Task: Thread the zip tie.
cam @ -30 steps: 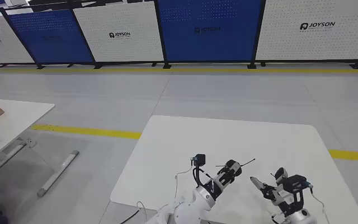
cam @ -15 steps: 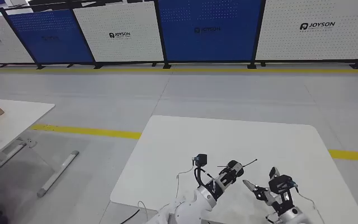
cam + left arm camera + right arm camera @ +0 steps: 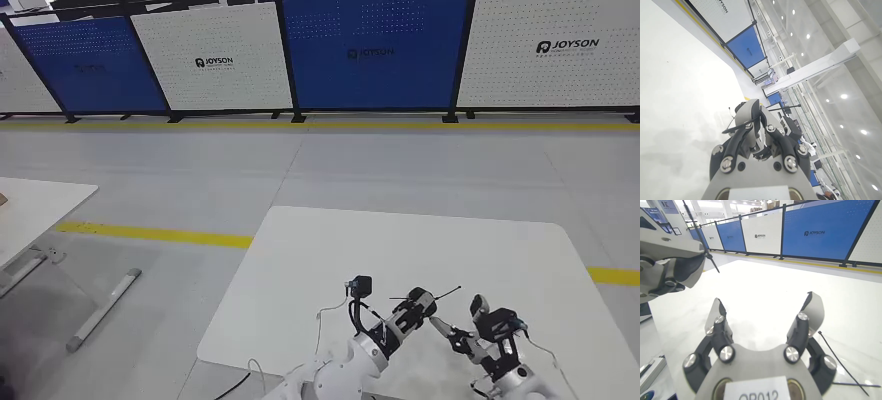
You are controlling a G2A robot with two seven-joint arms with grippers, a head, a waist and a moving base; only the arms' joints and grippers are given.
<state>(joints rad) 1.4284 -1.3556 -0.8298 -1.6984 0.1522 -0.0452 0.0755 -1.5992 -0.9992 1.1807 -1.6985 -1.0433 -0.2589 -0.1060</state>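
The zip tie [image 3: 712, 262] is clamped in the left gripper [image 3: 759, 113], held above the white table [image 3: 772, 279], with both ends projecting past the fingers. The right gripper [image 3: 764, 298] sits close beside it, fingers spread and holding nothing. Two loose ties [image 3: 840, 361] lie crossed on the table just beside the right gripper.

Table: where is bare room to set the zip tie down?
The table is bare from mid-table out to its far edge. Crowded: the near edge, where the left end effector holds the zip tie beside the open right end effector, with loose ties lying by it.
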